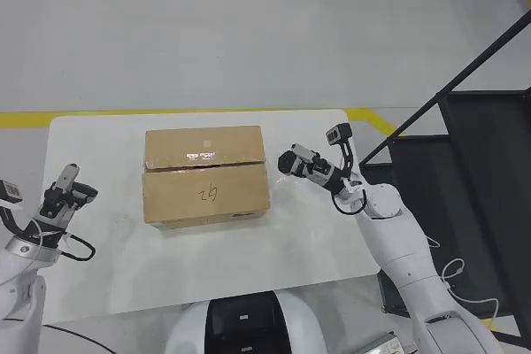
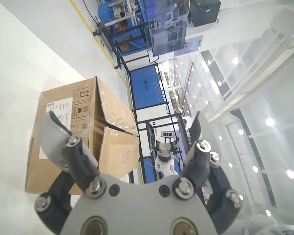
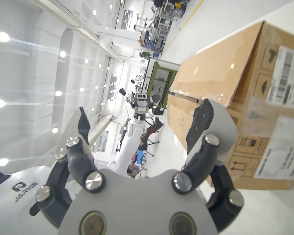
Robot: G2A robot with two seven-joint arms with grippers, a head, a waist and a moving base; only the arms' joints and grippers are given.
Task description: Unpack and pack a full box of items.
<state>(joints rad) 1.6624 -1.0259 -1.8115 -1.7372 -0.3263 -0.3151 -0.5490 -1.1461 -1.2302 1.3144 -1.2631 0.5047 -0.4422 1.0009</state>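
Now, the white surface (image 1: 115,265) is the biggest thing before me, and a yellow line (image 1: 18,118) runs on the floor behind its far edge. The cardboard box (image 1: 205,177) stands about in the middle of the surface, a little toward the far side. Its two top flaps are down and meet in a seam across the top, with shiny tape along it. A handwritten mark is on the nearer flap, and white labels are on both end walls. My right fingers (image 3: 203,121) are spread open and hold nothing. They hang just beside the right end of the box, near its top edge, and I cannot tell if they touch it. My left fingers (image 2: 51,128) are open too and empty, above the left edge of the surface, well apart from the box.
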